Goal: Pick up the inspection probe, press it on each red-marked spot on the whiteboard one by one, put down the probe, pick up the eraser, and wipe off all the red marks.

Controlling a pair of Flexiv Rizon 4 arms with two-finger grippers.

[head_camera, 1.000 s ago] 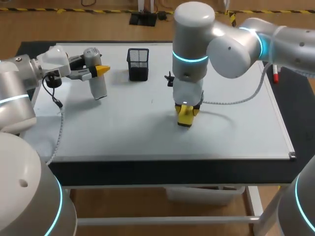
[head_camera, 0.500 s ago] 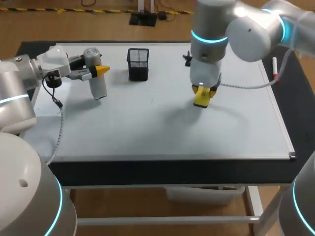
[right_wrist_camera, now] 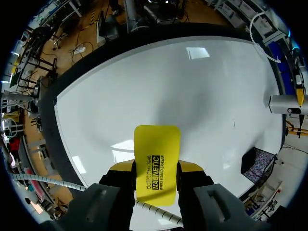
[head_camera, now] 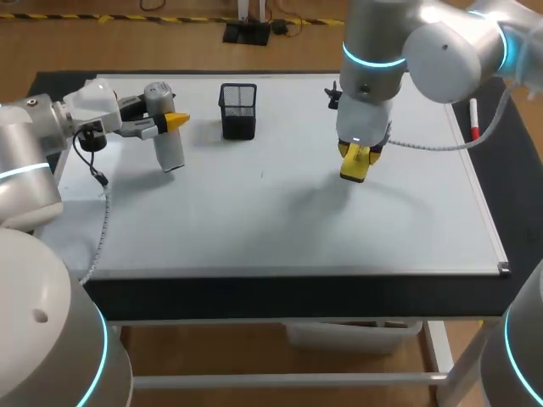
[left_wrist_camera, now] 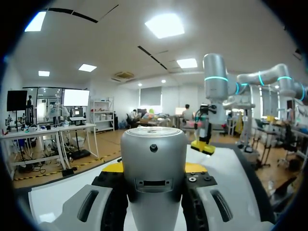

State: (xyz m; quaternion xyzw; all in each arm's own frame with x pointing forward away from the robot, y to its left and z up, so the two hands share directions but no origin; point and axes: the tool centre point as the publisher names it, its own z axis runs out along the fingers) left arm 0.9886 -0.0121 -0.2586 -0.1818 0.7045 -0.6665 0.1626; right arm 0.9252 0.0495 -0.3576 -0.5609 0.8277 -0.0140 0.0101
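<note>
Eraser: the yellow eraser is clamped flat between the two fingers of the right gripper, its free end sticking out ahead of them.
Eraser's place: over the far-right part of the whiteboard. Its shadow falls a little apart from it, so I judge it to be lifted off the surface.
Red marks: none shows on the board in the head view or the right wrist view. There is only a tiny dark fleck near the middle, and its colour cannot be told.
Risk, wiping: with no mark in sight, a stroke may land on bare board. A tilted eraser would touch with one edge only and smear.
Risk, grip: the fingers hold only the rear end, so hard downward pressure could lever the eraser loose.
Risk, marker: a red-capped marker lies by the board's right edge. A wide sweep towards that edge could knock it off.
Probe: the silver probe is gripped from both sides by the left gripper near the far-left corner. It is not set down, and a long stroke that way could strike it.
Container: a black mesh basket stands near the far edge, between the two grippers.
Contents: nothing shows inside it in the head view.
</note>
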